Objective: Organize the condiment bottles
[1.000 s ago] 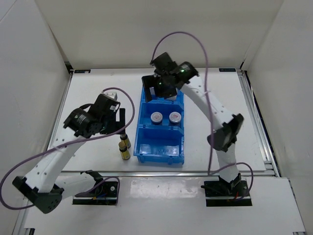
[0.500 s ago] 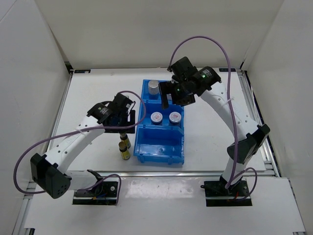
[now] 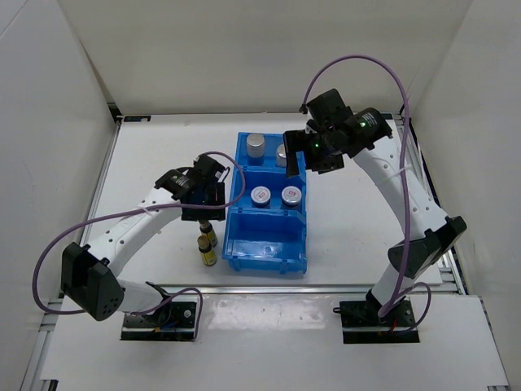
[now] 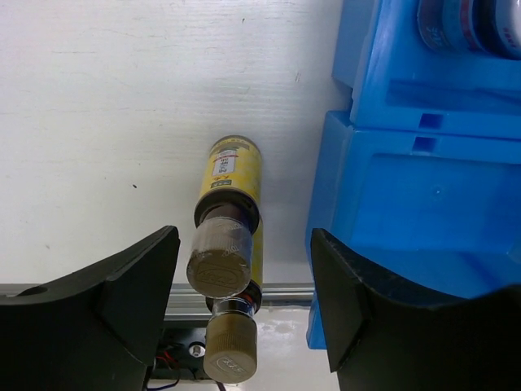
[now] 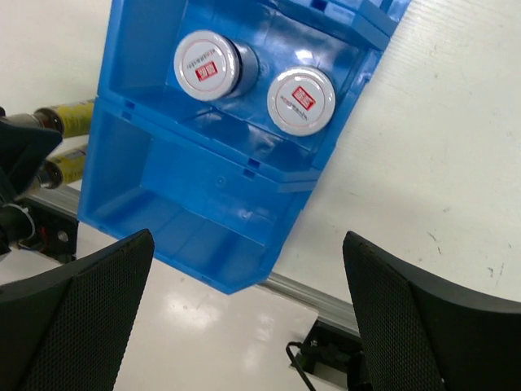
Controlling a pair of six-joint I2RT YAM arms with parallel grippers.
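Note:
Two amber bottles stand left of the blue bin (image 3: 267,262), one farther (image 3: 208,232) and one nearer (image 3: 207,251). My left gripper (image 3: 205,218) hangs over the farther one. In the left wrist view its fingers (image 4: 122,309) flank that bottle's cap (image 4: 220,259) with gaps on both sides, and the nearer bottle (image 4: 230,346) stands below. Two silver-topped cylinders (image 3: 256,145) (image 3: 282,153) stand in the far compartment. Two white jars (image 3: 261,195) (image 3: 291,195) stand in the middle one. My right gripper (image 3: 297,160) hovers open and empty over the bin's far right.
The bin's near compartment (image 5: 163,195) holds nothing. The bin wall (image 4: 407,187) is close to my left gripper's right finger. The table's near edge and metal rail (image 4: 285,289) run just past the amber bottles. White walls enclose the table.
My left gripper swung in over the amber bottles, came down around the farther one, and its jaws narrowed. The right gripper drew back to the right, uncovering both silver-topped cylinders.

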